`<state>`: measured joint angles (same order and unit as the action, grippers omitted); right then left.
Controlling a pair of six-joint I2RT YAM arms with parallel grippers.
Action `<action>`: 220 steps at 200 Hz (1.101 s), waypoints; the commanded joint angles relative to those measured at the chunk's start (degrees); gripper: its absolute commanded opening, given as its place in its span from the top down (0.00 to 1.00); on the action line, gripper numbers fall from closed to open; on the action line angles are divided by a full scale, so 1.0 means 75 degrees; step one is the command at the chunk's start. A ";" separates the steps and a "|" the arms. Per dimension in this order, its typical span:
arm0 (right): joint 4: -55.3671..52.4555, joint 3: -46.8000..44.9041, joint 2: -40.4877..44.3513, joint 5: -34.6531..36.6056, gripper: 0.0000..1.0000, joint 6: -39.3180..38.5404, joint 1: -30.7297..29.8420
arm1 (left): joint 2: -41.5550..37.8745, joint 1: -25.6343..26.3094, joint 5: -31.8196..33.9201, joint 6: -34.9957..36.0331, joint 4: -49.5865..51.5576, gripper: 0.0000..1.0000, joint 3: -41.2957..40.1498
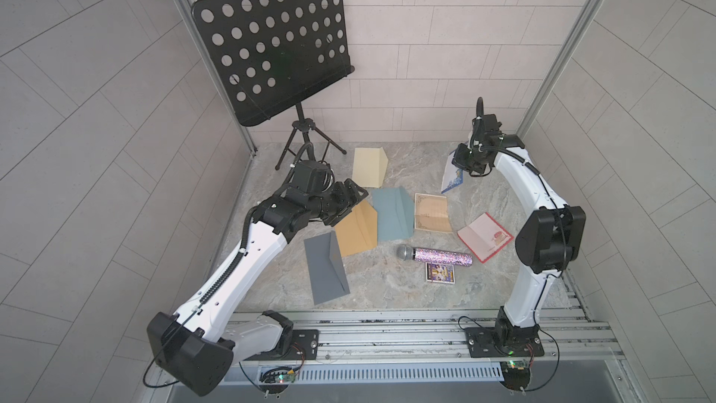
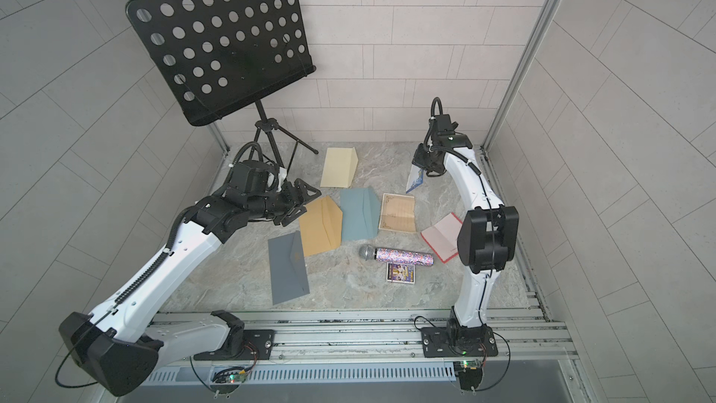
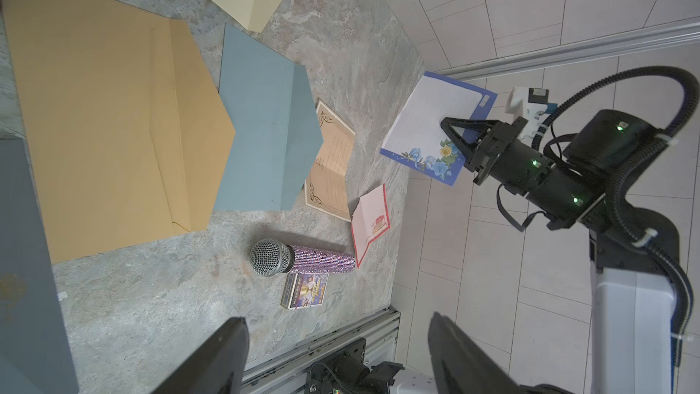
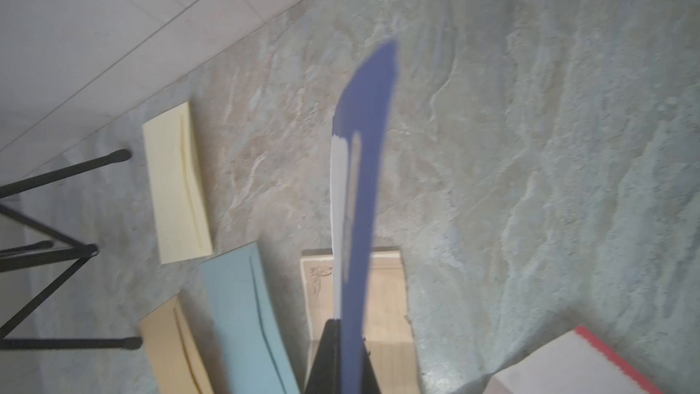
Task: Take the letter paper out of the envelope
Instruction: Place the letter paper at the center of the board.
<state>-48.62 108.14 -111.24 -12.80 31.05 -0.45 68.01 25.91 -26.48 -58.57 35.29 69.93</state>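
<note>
My right gripper (image 1: 465, 167) (image 4: 342, 335) is shut on a white letter paper (image 1: 451, 178) (image 3: 424, 123) (image 4: 360, 183) with a blue border and blue flowers. It holds the sheet in the air above the back right of the table, clear of every envelope. My left gripper (image 1: 350, 205) (image 3: 337, 322) is open and empty, hovering over the upper corner of an orange envelope (image 1: 358, 230) (image 3: 106, 126) that lies flat with its flap open. A teal envelope (image 1: 393, 213) lies beside it, partly overlapping.
A grey envelope (image 1: 325, 269) lies front left and a cream one (image 1: 370, 166) at the back. A tan ornamented sheet (image 1: 432, 213), a red-edged card (image 1: 484, 236), a glitter microphone (image 1: 434, 255) and a small box (image 1: 439, 273) lie right of centre. A black music stand (image 1: 271, 44) rises back left.
</note>
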 commanded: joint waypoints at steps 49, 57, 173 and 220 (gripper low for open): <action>-0.1232 0.1432 -0.1806 0.0309 1.00 -0.1133 0.1019 | -0.0712 0.0002 0.0267 0.0562 0.0761 0.19 -0.0013; -0.1147 0.1404 -0.1873 0.0289 1.00 -0.1128 0.1107 | -0.0776 -0.0049 0.0284 0.0611 0.0810 0.19 -0.0031; -0.0932 0.1697 -0.3103 -0.0739 1.00 -0.1647 0.2010 | -0.0306 -0.0326 0.0167 0.0751 0.0781 0.19 0.0129; -0.1098 0.1975 -0.3524 -0.0522 1.00 -0.1784 0.2181 | -0.0040 -0.0419 0.0146 0.0754 0.0668 0.19 0.0200</action>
<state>-54.39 121.54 -136.33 -18.06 19.57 15.44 66.83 23.27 -25.63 -53.93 40.95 69.93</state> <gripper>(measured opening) 0.045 0.808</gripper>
